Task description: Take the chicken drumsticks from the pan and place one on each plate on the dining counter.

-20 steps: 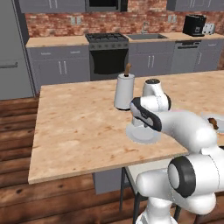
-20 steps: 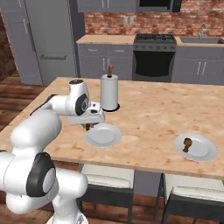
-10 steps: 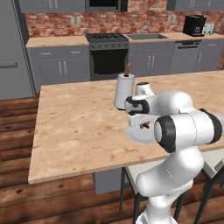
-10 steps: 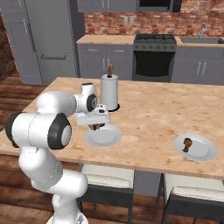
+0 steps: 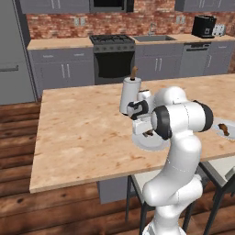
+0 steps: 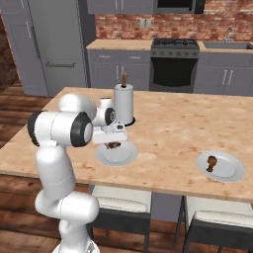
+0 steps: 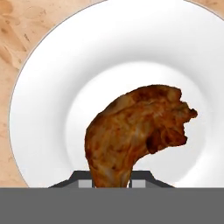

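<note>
Gripping a drumstick [image 7: 138, 131] by its thin bone end, the gripper [image 7: 111, 178] hangs clenched directly above the near plate [image 7: 57, 87] on the dining counter [image 6: 168, 133]. Fat end juts forward over the plate's centre. Second drumstick [image 6: 211, 162] lies on the far plate [image 6: 232, 170], well apart. Paper towel roll [image 6: 123, 104] stands just behind the gripper.

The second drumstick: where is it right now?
On the far plate in the right base view, well apart from the end effector.
</note>
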